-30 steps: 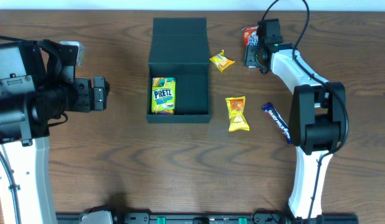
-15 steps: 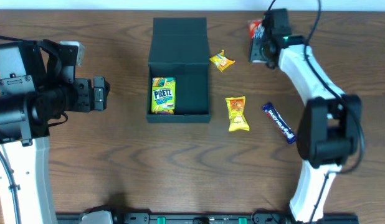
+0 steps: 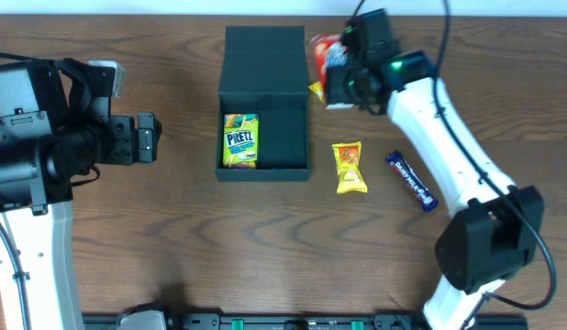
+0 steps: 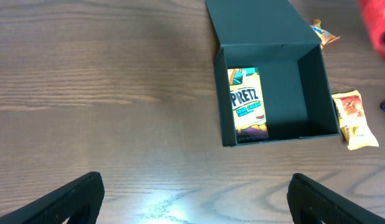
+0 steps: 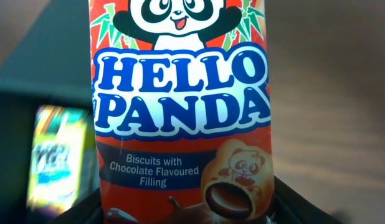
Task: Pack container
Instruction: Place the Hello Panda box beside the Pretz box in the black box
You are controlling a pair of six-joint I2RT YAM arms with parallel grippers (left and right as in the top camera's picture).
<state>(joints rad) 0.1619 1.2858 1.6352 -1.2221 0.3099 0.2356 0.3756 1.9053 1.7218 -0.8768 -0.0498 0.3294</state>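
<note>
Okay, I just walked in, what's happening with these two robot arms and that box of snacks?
The right end effector holds a red Hello Panda packet beside the open lid of the dark box. The box has a Pretz packet along its left wall. A yellow packet, a small orange packet and a blue bar lie on the table to its right. The left end effector sits open and empty on the left.

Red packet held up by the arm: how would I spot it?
Find the dark open box. Beside its folded-back lid, the right arm's fingers hold a red packet. Unlike the yellow packets nearby, it shows a panda and reads Hello Panda.
</note>
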